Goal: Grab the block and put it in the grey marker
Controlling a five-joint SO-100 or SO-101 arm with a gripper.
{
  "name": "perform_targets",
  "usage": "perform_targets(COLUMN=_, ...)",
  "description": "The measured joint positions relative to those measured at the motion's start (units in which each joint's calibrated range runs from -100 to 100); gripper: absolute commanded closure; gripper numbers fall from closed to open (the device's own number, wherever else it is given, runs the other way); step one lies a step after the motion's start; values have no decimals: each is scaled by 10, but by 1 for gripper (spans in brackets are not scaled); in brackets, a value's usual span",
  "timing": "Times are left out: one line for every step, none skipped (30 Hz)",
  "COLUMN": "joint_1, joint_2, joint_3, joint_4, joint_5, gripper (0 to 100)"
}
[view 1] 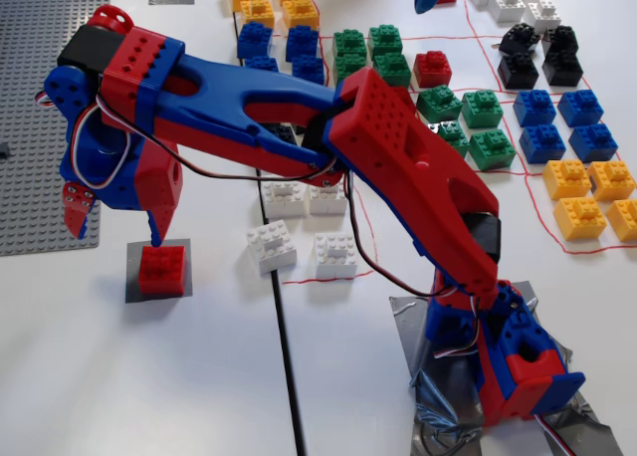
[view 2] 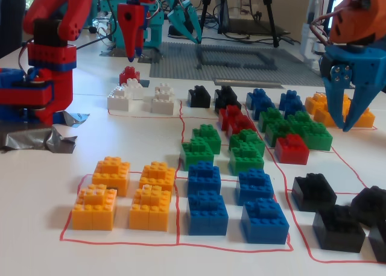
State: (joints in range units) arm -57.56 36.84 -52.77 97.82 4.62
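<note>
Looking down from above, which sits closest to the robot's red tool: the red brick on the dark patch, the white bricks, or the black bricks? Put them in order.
In a fixed view, from the tool:
1. Red brick on the grey patch, just below the fingertips.
2. White bricks, to the right, mid-table.
3. Black bricks, far upper right.

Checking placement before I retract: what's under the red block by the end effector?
The red block sits on the grey marker, whose edges show around it. The patch's middle is covered.
</note>
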Motion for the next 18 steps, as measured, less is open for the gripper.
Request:
perform_targets(joint_1=1, joint_2=-2, joint_3=0, joint_4=0, joint_5=1, gripper=83)
perform_targets(joint_1=3, joint_2=-13, joint_3=1, joint_4=2, joint_5=2, gripper=87)
perform_targets(joint_1=5, joint_2=-24, joint_3=4, joint_4=3, joint_5=6, gripper=89)
perform_targets(joint_1=11, joint_2=-48, joint_3=14, joint_4=3, joint_5=9, gripper=93)
perform_targets(joint_1=17, joint_2=-73, joint_3=27, joint_4=3, joint_5=11, gripper=96)
perform_targets(joint_1=27, joint_2=-98, joint_3=40, joint_4=3, joint_5=15, gripper=99)
perform_targets(joint_1=37, joint_2=-123, joint_3=50, joint_4=4, joint_5=15, gripper=100)
perform_targets(joint_1=48, joint_2=-144, joint_3=61, joint_4=4, joint_5=15, gripper=100)
perform_targets(joint_1=60, joint_2=-166, joint_3=75, joint_4=4, joint_5=15, gripper=100)
perform_targets(joint_1=70, joint_2=-183, joint_3=89, joint_4=4, joint_5=15, gripper=100)
perform_targets(joint_1=82, joint_2=-198, joint_3=103, joint_4=4, joint_5=14, gripper=100)
perform_targets(joint_1=90, joint_2=-209, joint_3=114, joint_4=5, joint_5=14, gripper=100)
perform_targets(joint_1=100, joint_2=-220, joint_3=124, joint_4=6, joint_5=14, gripper=100)
perform_targets(joint_1=108, joint_2=-229, joint_3=134, joint_4=11, joint_5=14, gripper=100)
perform_targets(joint_1=117, joint_2=-240, joint_3=146, joint_4=9, joint_5=12, gripper=100)
perform_targets(joint_1=127, joint_2=-251, joint_3=156, joint_4=9, joint_5=9, gripper=100)
perform_targets(joint_1=138, joint_2=-262, joint_3=165, joint_4=9, joint_5=9, gripper=100)
perform_targets(joint_1=150, joint_2=-272, joint_3=173, joint_4=9, joint_5=4, gripper=100)
